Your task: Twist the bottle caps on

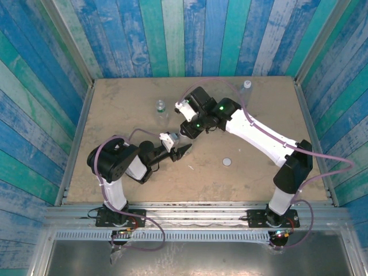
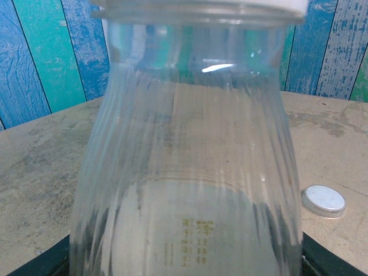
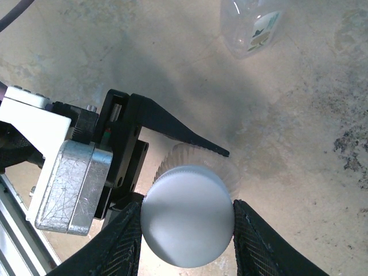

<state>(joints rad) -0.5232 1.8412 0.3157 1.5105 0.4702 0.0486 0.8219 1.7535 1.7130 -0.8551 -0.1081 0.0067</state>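
Note:
A clear ribbed bottle [image 2: 190, 144] with a pale label stands upright between the fingers of my left gripper [image 1: 182, 149], which is closing on its body. A white bottle cap [image 3: 187, 215] sits on its neck. My right gripper [image 3: 187, 233] comes down from above and is shut on that cap, one mesh pad on each side. Below the cap the bottle's ribbed shoulder [image 3: 227, 167] shows. A second white cap [image 1: 227, 161] lies loose on the table to the right. Two more bottles stand farther back: a green-labelled one [image 1: 160, 107] and a blue-tinted one [image 1: 246, 86].
The tan table [image 1: 115, 115] is walled by blue and green planks on three sides. The loose cap [image 2: 324, 200] lies just right of the held bottle. The labelled bottle [image 3: 253, 26] stands a short way beyond both grippers.

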